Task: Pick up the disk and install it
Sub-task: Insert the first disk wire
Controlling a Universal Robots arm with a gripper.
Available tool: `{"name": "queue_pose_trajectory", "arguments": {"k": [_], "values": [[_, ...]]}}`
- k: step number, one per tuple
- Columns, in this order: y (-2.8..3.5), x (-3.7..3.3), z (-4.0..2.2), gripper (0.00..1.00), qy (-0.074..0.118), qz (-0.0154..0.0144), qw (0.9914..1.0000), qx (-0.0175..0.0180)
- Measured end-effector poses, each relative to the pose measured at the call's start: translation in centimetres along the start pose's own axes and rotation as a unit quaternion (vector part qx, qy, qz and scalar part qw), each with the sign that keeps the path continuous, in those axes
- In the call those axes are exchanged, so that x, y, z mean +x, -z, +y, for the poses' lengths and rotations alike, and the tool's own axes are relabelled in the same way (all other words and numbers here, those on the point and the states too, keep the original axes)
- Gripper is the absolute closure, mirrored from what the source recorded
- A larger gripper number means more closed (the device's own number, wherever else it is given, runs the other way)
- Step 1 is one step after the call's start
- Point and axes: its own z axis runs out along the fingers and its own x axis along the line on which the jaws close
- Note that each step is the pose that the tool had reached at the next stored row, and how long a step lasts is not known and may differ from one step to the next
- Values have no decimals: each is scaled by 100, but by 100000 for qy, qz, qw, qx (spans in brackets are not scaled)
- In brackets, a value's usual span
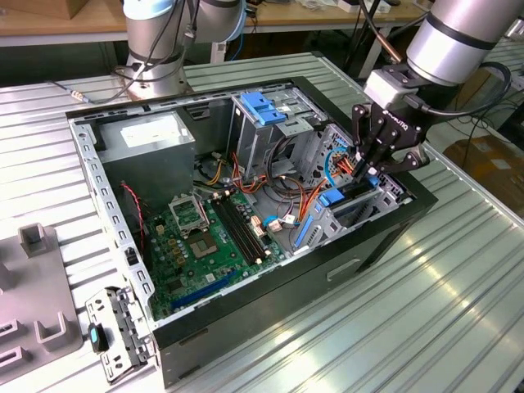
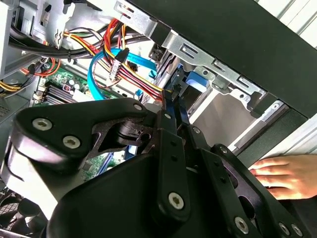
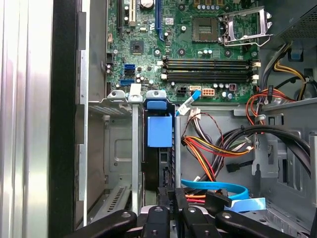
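The disk [image 3: 159, 134] stands on edge in a slot of the drive bay [image 3: 116, 148] at the front of the open computer case [image 1: 246, 323], its blue side rail showing. In the exterior view the blue rail of the disk [image 1: 336, 199] peeks out of the bay just below my gripper [image 1: 370, 166]. My gripper [image 3: 173, 196] is down in the bay opening with its fingers pressed together at the disk's near end. In the second wrist view the gripper [image 2: 173, 106] points at the blue plastic of the disk [image 2: 194, 82]. Whether the fingertips pinch any part of it is hidden.
Red, yellow and blue cables [image 3: 213, 151] crowd the space beside the bay. The motherboard [image 1: 209, 237] lies on the case floor, a grey power supply [image 1: 147, 139] at the back, a blue-topped cage [image 1: 264, 110] beside it. A person's hand [image 2: 282, 173] rests outside the case. Metal brackets [image 1: 119, 332] lie on the table.
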Motion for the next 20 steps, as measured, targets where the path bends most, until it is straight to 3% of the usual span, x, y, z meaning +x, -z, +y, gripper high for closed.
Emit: {"name": "queue_pose_trajectory", "arguments": {"k": [6,11,15,20], "values": [[30,-1,-13,84,-3,8,100000,46],[30,0,-9,84,6,2,99997,715],[27,8,51,84,59,3,99995,1024],[30,10,89,84,158,-20,99974,2292]]}}
